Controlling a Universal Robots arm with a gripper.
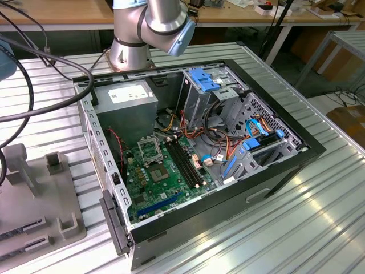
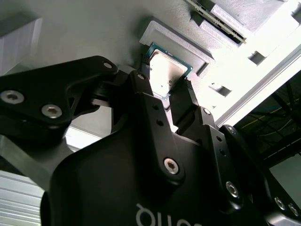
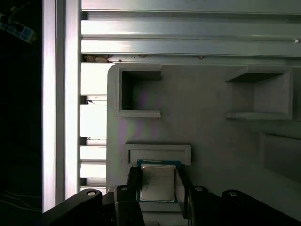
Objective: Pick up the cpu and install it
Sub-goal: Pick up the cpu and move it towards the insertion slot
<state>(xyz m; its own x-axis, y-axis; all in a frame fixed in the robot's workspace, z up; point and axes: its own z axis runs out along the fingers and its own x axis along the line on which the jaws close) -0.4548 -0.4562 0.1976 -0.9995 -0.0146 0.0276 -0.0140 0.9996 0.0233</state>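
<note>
over the grey tray (image 3: 211, 141), the gripper (image 3: 157, 174) is pinching the cpu (image 3: 157, 184), its two fingers (image 2: 181, 106) pressing on opposite edges. the cpu is sitting metal top up against a raised frame (image 3: 157, 153); the tray is lying at the exterior view's left of the open case (image 1: 285, 165).
</note>
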